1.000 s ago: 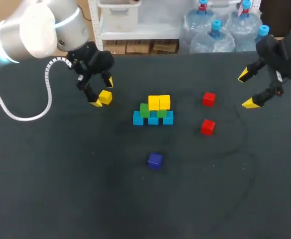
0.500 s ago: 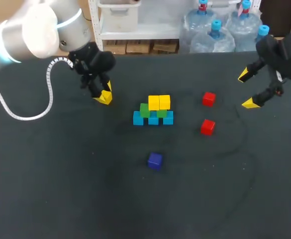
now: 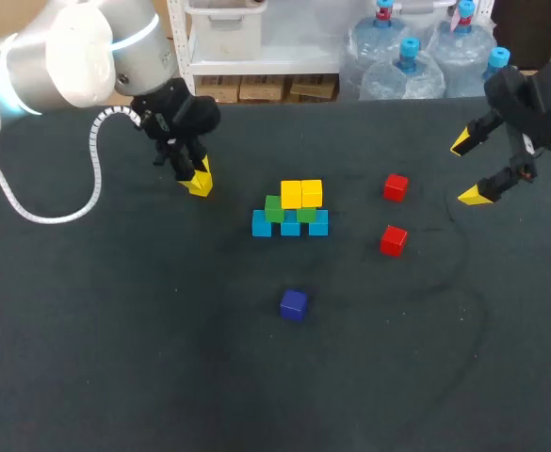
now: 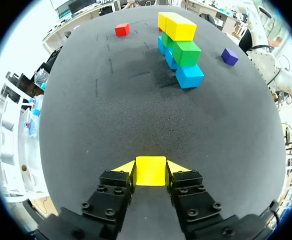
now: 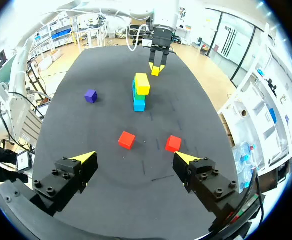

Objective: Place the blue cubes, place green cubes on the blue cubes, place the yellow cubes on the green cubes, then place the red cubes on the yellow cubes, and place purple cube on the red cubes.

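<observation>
Nothing you can read here: no legible text, numbers, labels or signs in any view. Stacked cubes [image 3: 291, 212] show plain coloured faces, table [image 3: 143, 358] plain dark.

The desk [image 3: 143, 367] is covered by a dark, matt sheet with a fine grain like cloth or felt, marked by faint pale scuffs at the right. The small yellow cube [image 4: 150, 172] gripped in the left tool [image 3: 198, 178] is seen to be smooth and evenly coloured with a slight sheen, as of plastic. The same finish is shown by the stacked blue cubes [image 3: 290, 225], green cubes [image 3: 275, 209] and yellow cubes [image 3: 301, 193], the red cubes [image 3: 395, 186] and the purple cube [image 3: 293, 303]. The right tool [image 5: 135, 158] is built of matt black parts studded with screws and tipped with smooth yellow plastic. The left arm [image 3: 87, 52] is cased in glossy white and silvery shells, and a white ribbed plastic cable [image 3: 91, 179] is hung from it.
</observation>
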Tool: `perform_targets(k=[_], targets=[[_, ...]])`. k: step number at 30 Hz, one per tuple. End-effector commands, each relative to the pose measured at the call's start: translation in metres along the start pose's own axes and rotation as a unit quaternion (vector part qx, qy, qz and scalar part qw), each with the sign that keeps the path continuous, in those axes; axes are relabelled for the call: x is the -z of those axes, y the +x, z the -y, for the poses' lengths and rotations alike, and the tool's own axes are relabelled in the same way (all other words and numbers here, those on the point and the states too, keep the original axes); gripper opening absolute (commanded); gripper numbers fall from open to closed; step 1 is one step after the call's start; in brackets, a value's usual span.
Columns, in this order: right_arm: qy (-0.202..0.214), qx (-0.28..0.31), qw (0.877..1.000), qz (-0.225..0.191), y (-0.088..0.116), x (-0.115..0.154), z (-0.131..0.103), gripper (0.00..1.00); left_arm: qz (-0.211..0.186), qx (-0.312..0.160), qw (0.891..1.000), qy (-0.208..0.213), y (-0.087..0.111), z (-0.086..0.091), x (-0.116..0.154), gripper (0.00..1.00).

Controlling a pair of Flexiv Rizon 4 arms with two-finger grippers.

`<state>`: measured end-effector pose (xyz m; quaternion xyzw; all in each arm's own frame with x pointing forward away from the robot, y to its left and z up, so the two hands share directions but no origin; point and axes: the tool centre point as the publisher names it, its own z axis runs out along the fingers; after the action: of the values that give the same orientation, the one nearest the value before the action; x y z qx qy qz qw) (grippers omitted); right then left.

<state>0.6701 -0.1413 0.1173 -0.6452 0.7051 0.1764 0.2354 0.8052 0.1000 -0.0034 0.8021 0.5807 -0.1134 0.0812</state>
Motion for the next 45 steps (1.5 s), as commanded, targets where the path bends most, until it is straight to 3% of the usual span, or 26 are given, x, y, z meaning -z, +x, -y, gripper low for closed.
perform_targets(k=[1, 12, 20, 26, 31, 40, 45], targets=[[-0.001, 0.000, 1.000, 0.001, 0.000, -0.001, 0.001, 1.00, -0.001, 0.001, 1.000, -0.002, -0.002, 0.004, 0.002, 0.00], [-0.001, 0.000, 1.000, 0.001, 0.000, -0.001, 0.001, 1.00, -0.003, 0.031, 0.999, -0.027, -0.021, 0.014, 0.032, 0.00], [-0.001, 0.000, 1.000, 0.001, 0.000, -0.001, 0.001, 1.00, 0.004, 0.069, 0.996, -0.051, -0.048, 0.038, 0.059, 0.00], [-0.001, 0.000, 1.000, 0.001, 0.000, -0.001, 0.001, 1.00, -0.026, 0.086, 0.994, -0.060, -0.068, 0.054, 0.073, 0.00], [-0.001, 0.000, 1.000, 0.001, 0.000, -0.001, 0.001, 1.00, -0.034, 0.108, 0.989, -0.091, -0.078, 0.065, 0.082, 0.00], [-0.001, 0.000, 1.000, 0.001, 0.000, -0.001, 0.001, 1.00, 0.030, 0.181, 0.968, -0.170, -0.088, 0.075, 0.078, 0.00], [-0.001, 0.000, 1.000, 0.001, 0.000, -0.001, 0.001, 1.00, 0.040, 0.172, 0.966, -0.189, -0.102, 0.078, 0.083, 0.00]])
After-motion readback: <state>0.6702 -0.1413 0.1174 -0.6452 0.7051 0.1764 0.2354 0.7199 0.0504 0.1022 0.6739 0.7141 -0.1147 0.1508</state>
